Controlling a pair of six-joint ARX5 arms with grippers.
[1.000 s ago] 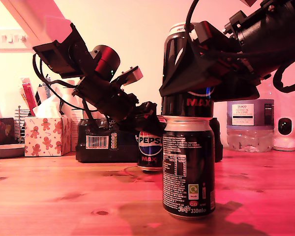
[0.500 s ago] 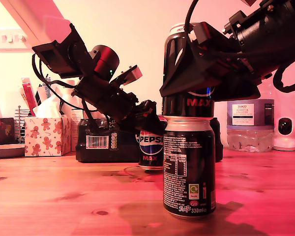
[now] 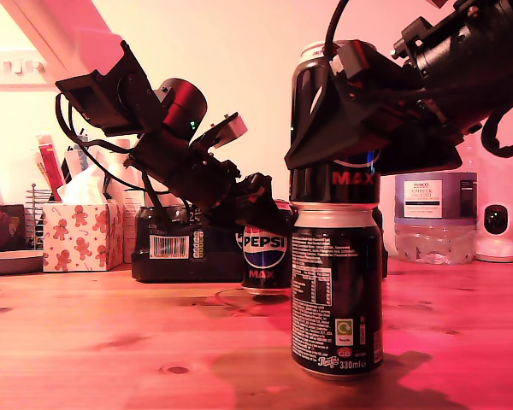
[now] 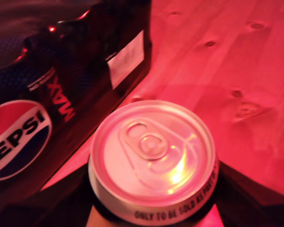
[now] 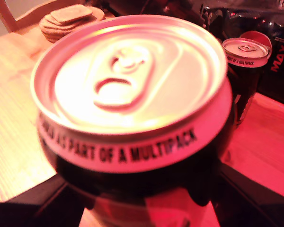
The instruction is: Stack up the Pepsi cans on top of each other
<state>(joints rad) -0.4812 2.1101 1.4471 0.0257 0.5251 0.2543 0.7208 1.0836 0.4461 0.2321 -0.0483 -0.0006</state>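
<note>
On the bottom can (image 3: 337,290), my second gripper (image 3: 359,128) clamps can 2 (image 3: 332,102); behind it, my first gripper (image 3: 261,212) grips can 3 (image 3: 266,256), unstacked.

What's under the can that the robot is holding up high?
Another Pepsi can stands on the table right under the top can, which my second gripper holds. Where they meet is plain to see.

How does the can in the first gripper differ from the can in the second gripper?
The can in my first gripper stands low at the table; the can in my second gripper sits on the bottom can. The first shows its round logo, the second only "MAX". Both are black Pepsi Max cans.
</note>
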